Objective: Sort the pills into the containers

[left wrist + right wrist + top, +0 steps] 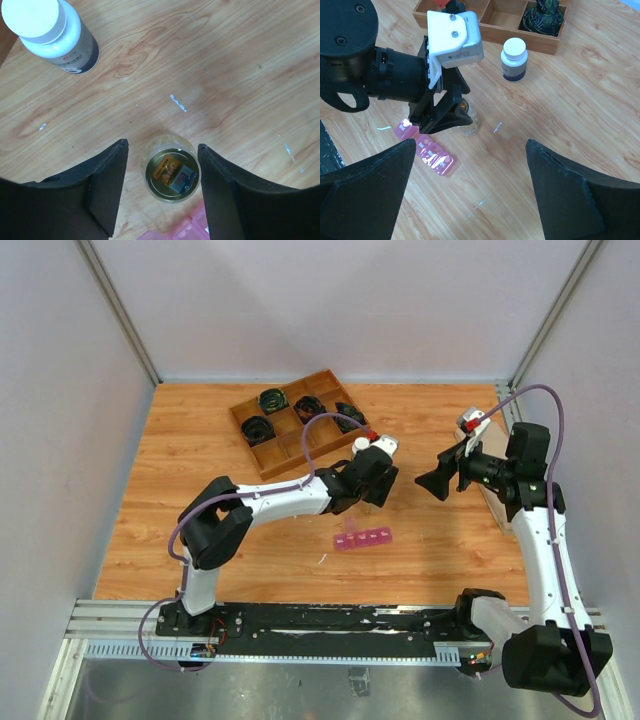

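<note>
- A wooden table (pixel 200 490) seen from above, with two robot arms mounted at its near edge.
- The left arm reaches toward the middle of the table. The left gripper (pixel 162 146) points down at a small clear glass jar (pixel 171 172) with a gold lid.
- Its jaws are partly open and stand on either side of the jar. A strip of bare table shows between one finger and the glass. The other finger sits right at the jar's edge, and I cannot tell whether it touches.
- The jar stands upright on the table and is not lifted.
- The pills (pixel 150 150) show only as a tan-yellow mass through the glass around the lid. Single pills are too small to make out.
- The pink pill strip (pixel 427 152), a row of small square translucent compartments, lies flat on the table just beside the jar, on the side nearer the arm bases.
- A white-capped bottle (pixel 514 59) stands upright farther back, between the jar and a wooden tray (pixel 290 445).
- The tray is divided into compartments, and several hold black coiled items (pixel 273 399).
- The right gripper (pixel 471 143) hangs in the air at the right side of the table with its jaws spread wide and nothing between them. It faces the left gripper and the jar, well apart from both.
</note>
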Action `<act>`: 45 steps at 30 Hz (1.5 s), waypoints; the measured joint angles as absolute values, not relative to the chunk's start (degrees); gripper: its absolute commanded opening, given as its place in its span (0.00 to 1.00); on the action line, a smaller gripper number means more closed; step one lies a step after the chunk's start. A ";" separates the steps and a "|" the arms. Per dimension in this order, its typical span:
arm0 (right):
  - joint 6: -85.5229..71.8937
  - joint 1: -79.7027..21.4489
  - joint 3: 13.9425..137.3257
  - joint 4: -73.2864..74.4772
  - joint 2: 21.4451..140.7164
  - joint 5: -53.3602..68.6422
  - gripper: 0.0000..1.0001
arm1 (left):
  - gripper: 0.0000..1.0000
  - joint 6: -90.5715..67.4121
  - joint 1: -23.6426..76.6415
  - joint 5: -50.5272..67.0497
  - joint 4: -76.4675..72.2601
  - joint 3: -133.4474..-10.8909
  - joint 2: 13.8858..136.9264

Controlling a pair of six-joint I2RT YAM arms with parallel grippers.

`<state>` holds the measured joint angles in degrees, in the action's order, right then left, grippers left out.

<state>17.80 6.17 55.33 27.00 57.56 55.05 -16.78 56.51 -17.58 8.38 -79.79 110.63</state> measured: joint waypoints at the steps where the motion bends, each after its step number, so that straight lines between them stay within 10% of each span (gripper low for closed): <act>1: 17.74 6.20 55.29 26.98 57.47 55.07 0.93 | 0.59 -16.75 56.62 -18.00 8.75 -80.07 110.89; 19: 17.72 6.20 54.87 26.79 57.32 56.07 0.92 | 0.52 -16.73 58.81 -23.59 13.04 -80.58 111.04; 33: 17.76 6.20 53.98 25.93 57.32 57.23 0.92 | 0.05 -16.73 59.02 -23.94 13.17 -79.53 106.32; 45: 24.62 5.98 50.78 25.87 54.76 66.17 0.98 | 0.00 -18.81 59.02 -15.55 0.19 -56.97 81.17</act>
